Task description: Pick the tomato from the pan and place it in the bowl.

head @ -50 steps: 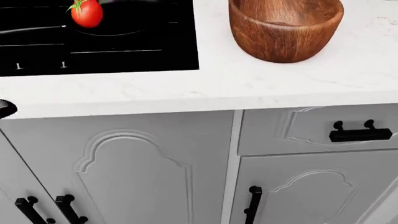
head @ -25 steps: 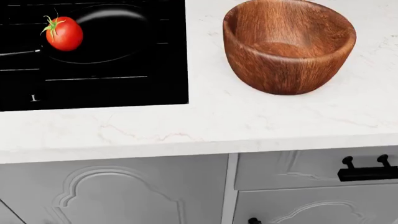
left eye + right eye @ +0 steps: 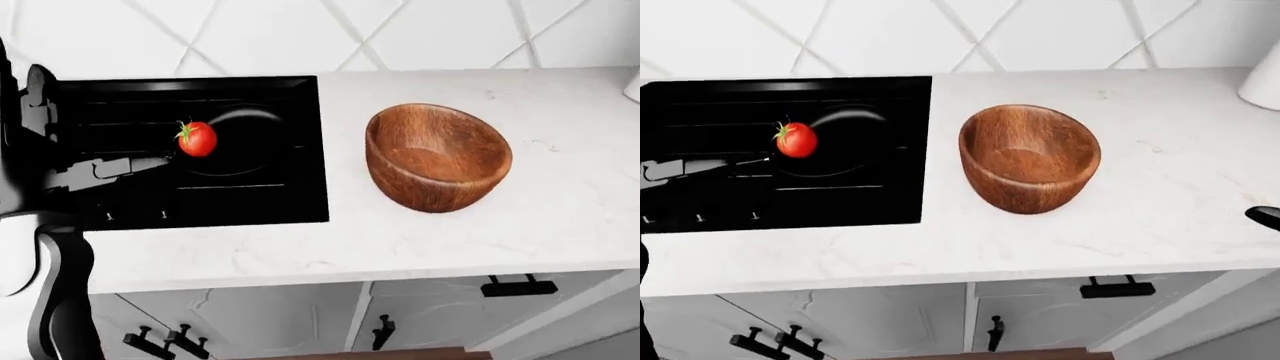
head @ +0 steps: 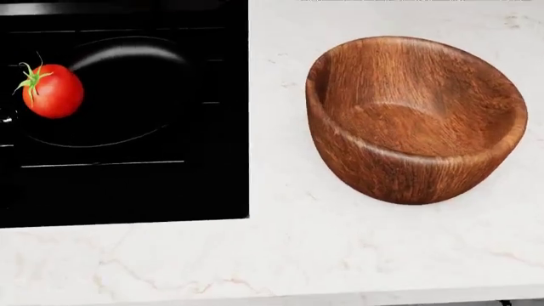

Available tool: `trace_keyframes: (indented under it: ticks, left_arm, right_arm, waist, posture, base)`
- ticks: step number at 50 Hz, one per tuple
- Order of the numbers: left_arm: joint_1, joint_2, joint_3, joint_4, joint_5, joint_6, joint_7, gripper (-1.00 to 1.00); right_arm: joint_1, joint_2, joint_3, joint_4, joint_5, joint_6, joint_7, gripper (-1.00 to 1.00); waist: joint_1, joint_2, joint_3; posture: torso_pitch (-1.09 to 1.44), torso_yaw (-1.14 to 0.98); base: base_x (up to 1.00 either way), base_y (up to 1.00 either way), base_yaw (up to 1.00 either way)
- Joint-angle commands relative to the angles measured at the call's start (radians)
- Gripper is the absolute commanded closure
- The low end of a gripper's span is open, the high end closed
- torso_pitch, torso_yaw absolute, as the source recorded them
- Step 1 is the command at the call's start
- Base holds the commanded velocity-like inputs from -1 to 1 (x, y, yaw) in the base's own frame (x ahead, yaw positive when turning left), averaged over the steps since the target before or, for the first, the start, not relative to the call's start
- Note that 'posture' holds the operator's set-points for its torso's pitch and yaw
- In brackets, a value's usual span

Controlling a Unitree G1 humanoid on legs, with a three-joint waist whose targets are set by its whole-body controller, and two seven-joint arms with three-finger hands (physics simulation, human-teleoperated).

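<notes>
Red against the black pan (image 3: 235,142), the tomato (image 3: 197,139) sits well left of the wooden bowl (image 3: 437,157), so we should bring our left hand (image 3: 40,127), whose grip we cannot tell, squarely over it.

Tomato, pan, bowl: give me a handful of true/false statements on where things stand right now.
1. The tomato sits in the pan. True.
2. The bowl already holds the tomato. False: the bowl is empty.
3. The bowl stands on the white counter, to the right of the stove in the left-eye view. True.
4. A robot hand is closed round the tomato. False: nothing touches it.
5. The bowl is white ceramic. False: it is brown wood.
</notes>
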Motion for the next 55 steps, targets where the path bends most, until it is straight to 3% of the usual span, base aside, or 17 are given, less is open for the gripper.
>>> trace_keyframes:
  ticks: [1,2,3,4,5,7,10,12,13,14,28,34,36,41,47,55]
  left_arm:
    - [-0.016,0.017,0.014,-0.017,0.0,-0.022,0.004,-1.0]
    - [-0.016,0.017,0.015,-0.015,0.0,-0.022,0.004,-1.0]
    - [-0.015,0.017,0.015,-0.016,-0.001,-0.023,0.004,-1.0]
    - [-0.015,0.017,0.015,-0.016,0.0,-0.023,0.004,-1.0]
    - [-0.015,0.018,0.015,-0.015,0.0,-0.023,0.004,-1.0]
    - [-0.013,0.017,0.014,-0.012,0.0,-0.026,0.004,-1.0]
    - [-0.014,0.019,0.015,-0.015,-0.003,-0.022,0.005,-1.0]
    - [-0.015,0.02,0.016,-0.01,0.0,-0.025,0.005,-1.0]
    - [-0.017,0.022,0.018,-0.011,-0.001,-0.024,0.007,-1.0]
    - [-0.018,0.024,0.018,-0.011,0.0,-0.026,0.007,-1.0]
    - [-0.006,0.032,0.029,-0.015,0.024,-0.017,0.0,-1.0]
    - [-0.051,0.084,0.024,0.05,0.026,0.032,-0.034,-1.0]
    - [-0.068,0.11,-0.005,0.088,0.076,0.053,-0.05,-1.0]
    - [-0.171,0.154,-0.033,0.201,0.158,0.056,-0.086,-1.0]
    - [-0.276,0.249,-0.089,0.387,0.243,0.033,-0.201,-1.0]
    - [-0.534,0.311,-0.181,0.693,0.386,-0.13,-0.358,-1.0]
  right_arm:
    - [-0.015,-0.024,-0.007,-0.027,0.004,-0.028,0.004,-1.0]
    - [-0.015,-0.025,-0.008,-0.026,0.004,-0.028,0.004,-1.0]
    - [-0.015,-0.025,-0.008,-0.025,0.004,-0.029,0.004,-1.0]
    - [-0.015,-0.026,-0.008,-0.025,0.005,-0.028,0.004,-1.0]
    - [-0.015,-0.027,-0.008,-0.023,0.005,-0.029,0.004,-1.0]
    - [-0.014,-0.025,-0.004,-0.011,0.002,-0.034,0.002,-1.0]
    - [-0.015,-0.027,-0.004,-0.012,0.006,-0.029,-0.003,-1.0]
    - [-0.013,-0.024,-0.002,-0.01,0.006,-0.03,-0.003,-1.0]
    - [-0.013,-0.025,-0.003,-0.01,0.006,-0.03,-0.004,-1.0]
    - [-0.014,-0.026,-0.003,-0.01,0.006,-0.029,-0.006,-1.0]
    - [-0.016,-0.028,0.002,-0.001,0.004,-0.021,-0.011,-1.0]
    - [-0.012,-0.021,0.004,-0.015,0.006,-0.009,-0.006,-1.0]
    - [-0.011,-0.02,0.005,-0.015,0.003,-0.008,0.0,-1.0]
    - [-0.014,-0.018,0.012,0.002,-0.015,-0.025,0.006,-1.0]
    - [-0.014,-0.015,0.018,0.004,-0.02,-0.028,0.009,-1.0]
    - [-0.015,-0.013,0.018,0.001,-0.016,-0.023,0.01,-1.0]
  waist:
    - [0.003,0.011,-0.021]
    - [-0.001,0.023,-0.04]
    - [0.014,0.005,-0.025]
    - [0.013,0.018,-0.018]
    - [0.021,0.01,-0.015]
    - [0.023,-0.001,-0.025]
    - [0.028,-0.036,-0.004]
    - [0.033,-0.083,-0.006]
    - [0.041,-0.105,-0.02]
    - [0.038,-0.076,-0.003]
    - [0.02,-0.057,-0.014]
    - [0.018,-0.057,-0.006]
    - [0.017,-0.057,-0.005]
    - [0.017,-0.057,-0.005]
    - [0.017,-0.058,-0.007]
    - [0.023,-0.064,-0.016]
  posture:
    - [0.0,0.0]
    - [0.0,0.0]
    - [0.0,0.0]
    - [0.0,0.0]
    - [0.0,0.0]
    - [0.0,0.0]
    - [0.0,0.0]
    - [0.0,0.0]
    - [0.0,0.0]
    - [0.0,0.0]
    - [0.0,0.0]
    - [0.0,0.0]
    - [0.0,0.0]
    - [0.0,0.0]
    - [0.0,0.0]
    - [0.0,0.0]
  base:
    - [0.23,0.0,0.0]
    - [0.23,0.0,0.0]
    - [0.23,0.0,0.0]
    - [0.24,0.0,0.0]
    - [0.23,0.0,0.0]
    - [0.11,0.0,0.0]
    - [0.0,0.0,0.0]
    - [0.0,0.0,0.0]
    - [0.0,0.0,0.0]
    - [0.0,0.0,0.0]
    - [0.0,0.0,0.0]
    - [0.0,0.0,0.0]
    - [0.0,0.0,0.0]
    - [0.0,0.0,0.0]
    - [0.0,0.0,0.0]
    - [0.0,0.0,0.0]
